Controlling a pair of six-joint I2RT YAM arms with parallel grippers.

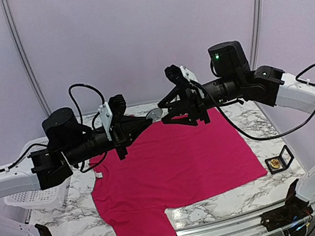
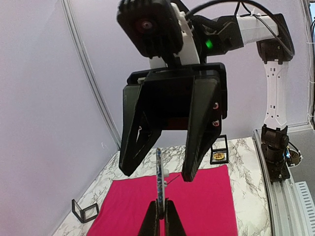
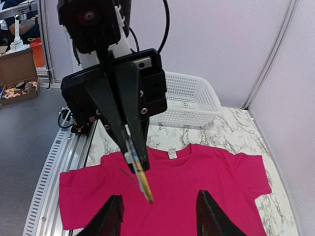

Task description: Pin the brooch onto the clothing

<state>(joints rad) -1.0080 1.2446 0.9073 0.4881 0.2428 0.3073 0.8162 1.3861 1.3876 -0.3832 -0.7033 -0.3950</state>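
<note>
Left tool closed on the brooch, held edge-on in the air above the shirt, which lies spread on the bench. Right tool open, jaws either side of the brooch, apparently not touching. Risk: the edge grip looks slight, so a knock from a right jaw could twist or drop the brooch, and an off-line close could bend the thin pin.

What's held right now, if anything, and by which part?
Left pincer pinches the brooch by its rim; right pincer stands open, holding nothing.
</note>
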